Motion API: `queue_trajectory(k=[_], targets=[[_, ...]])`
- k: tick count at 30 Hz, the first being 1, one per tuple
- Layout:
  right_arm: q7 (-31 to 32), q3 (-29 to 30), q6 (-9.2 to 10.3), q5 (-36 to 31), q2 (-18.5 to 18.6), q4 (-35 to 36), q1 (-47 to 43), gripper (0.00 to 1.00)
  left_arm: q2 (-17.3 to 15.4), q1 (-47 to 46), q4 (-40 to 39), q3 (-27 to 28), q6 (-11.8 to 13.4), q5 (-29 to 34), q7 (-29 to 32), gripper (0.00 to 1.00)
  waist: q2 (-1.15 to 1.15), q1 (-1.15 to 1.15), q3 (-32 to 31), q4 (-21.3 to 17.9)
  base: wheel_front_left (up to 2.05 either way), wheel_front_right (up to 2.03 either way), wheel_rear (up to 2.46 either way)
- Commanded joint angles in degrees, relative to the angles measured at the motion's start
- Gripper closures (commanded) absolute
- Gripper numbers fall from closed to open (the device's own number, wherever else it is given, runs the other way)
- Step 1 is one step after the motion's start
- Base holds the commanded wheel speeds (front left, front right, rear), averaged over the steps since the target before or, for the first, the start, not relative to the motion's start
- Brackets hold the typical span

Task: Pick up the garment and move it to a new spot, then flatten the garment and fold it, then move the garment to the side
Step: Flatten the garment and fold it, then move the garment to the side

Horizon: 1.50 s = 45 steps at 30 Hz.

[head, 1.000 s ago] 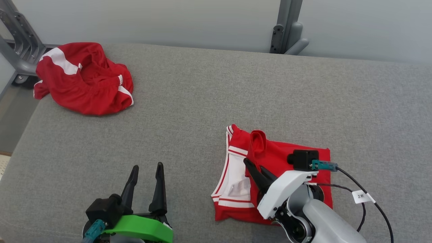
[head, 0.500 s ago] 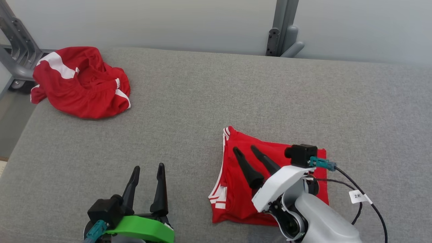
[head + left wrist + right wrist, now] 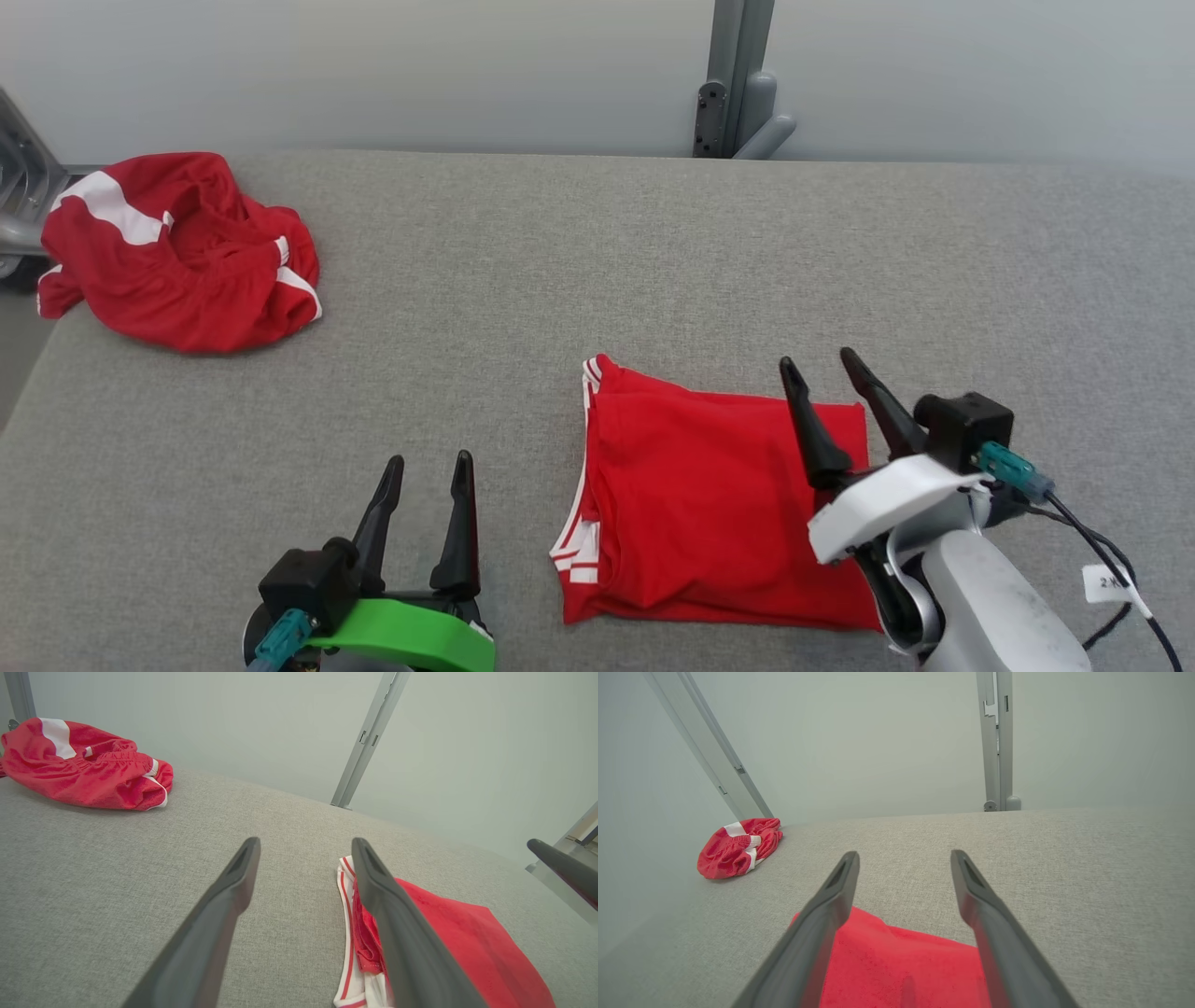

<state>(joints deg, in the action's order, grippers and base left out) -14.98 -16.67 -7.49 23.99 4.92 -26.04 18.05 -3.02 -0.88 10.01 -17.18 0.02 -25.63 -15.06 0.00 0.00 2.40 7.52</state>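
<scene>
Head view, nearest first: my left claw [image 3: 429, 457] sits at 7 o'clock, fingers apart and empty, resting above the grey padded surface [image 3: 560, 261]. At 4 o'clock my right claw [image 3: 817, 357] is also spread wide and grips nothing, its fingers hanging over the 3 o'clock edge of the folded garment [image 3: 709, 504]. I cannot tell whether they brush the cloth. The garment, red with white trim, lies at 5 o'clock as a tidy, nearly square packet. Its slightly longer side seems to run from 9 to 3 o'clock, and the white-striped edge points toward 9 o'clock, at my left claw. The fold looks finished, so I judge the step in hand is drawing my right claw away from it. To move the packet later I should pinch through every layer at one edge, low and deep, then carry or slide it level so the packet does not fall open. Farther off at 10 o'clock lies a crumpled garment [image 3: 177, 252], and a metal post [image 3: 733, 75] rises at 1 o'clock.
</scene>
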Motion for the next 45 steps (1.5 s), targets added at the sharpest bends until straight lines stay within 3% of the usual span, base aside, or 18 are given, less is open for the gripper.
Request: queue_trajectory(k=[1,9,16,38,45], targets=[[-0.17,1.43,0.0,-1.77,0.12,1.24,-1.88,0.0,-0.05,0.03,-0.15,-0.01,-0.13,0.3,-0.14,0.0,0.0,0.0,-0.23,-0.51,0.0,0.0,0.0],[-0.26,12.07,0.0,-13.57,-1.04,11.36,-12.19,0.0,0.0,0.39,-0.26,0.67,-0.18,1.21,-0.15,0.0,0.0,0.0,-1.02,-2.2,0.0,0.0,0.0],[-0.23,18.16,0.0,-16.3,-1.95,18.26,-19.74,0.0,0.03,1.19,0.06,2.07,-0.18,2.46,-0.14,0.0,0.0,0.0,-1.91,-3.25,0.0,0.0,0.0],[0.0,19.74,0.0,-12.37,-2.01,19.92,-23.19,0.0,0.1,2.65,-0.03,4.21,-0.42,4.22,-0.14,0.0,0.0,0.0,-3.31,-3.35,0.0,0.0,0.0],[3.89,18.53,0.0,-14.07,-2.02,16.96,-20.75,0.0,0.09,2.16,0.0,3.63,-0.24,4.04,-0.14,0.0,0.0,0.0,-3.06,-2.29,0.0,0.0,0.0]])
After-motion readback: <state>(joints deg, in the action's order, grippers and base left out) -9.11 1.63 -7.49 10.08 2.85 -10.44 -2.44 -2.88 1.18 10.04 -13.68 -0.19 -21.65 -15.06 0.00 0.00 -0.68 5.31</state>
